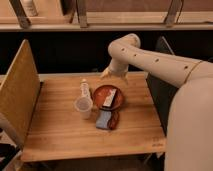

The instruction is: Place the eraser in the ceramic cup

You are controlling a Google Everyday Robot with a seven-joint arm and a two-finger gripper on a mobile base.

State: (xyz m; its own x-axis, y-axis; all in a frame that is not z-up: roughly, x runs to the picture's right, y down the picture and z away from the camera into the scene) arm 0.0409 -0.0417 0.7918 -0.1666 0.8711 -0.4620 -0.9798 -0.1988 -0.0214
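The eraser (110,98), a flat pale block, lies tilted inside the reddish-brown bowl (99,94) near the middle of the wooden table (60,135). The ceramic cup (83,107), small and off-white, stands upright just left of the bowl. My gripper (114,75) hangs at the end of the white arm over the table's back edge, just behind and above the bowl, apart from the eraser. It holds nothing that I can see.
A small clear bottle (85,88) stands behind the cup. A blue pad (103,119) lies in front of the bowl on a dark brown thing. A tall cork-coloured panel (20,92) stands along the table's left side. A dark upright panel (161,70) is at the right.
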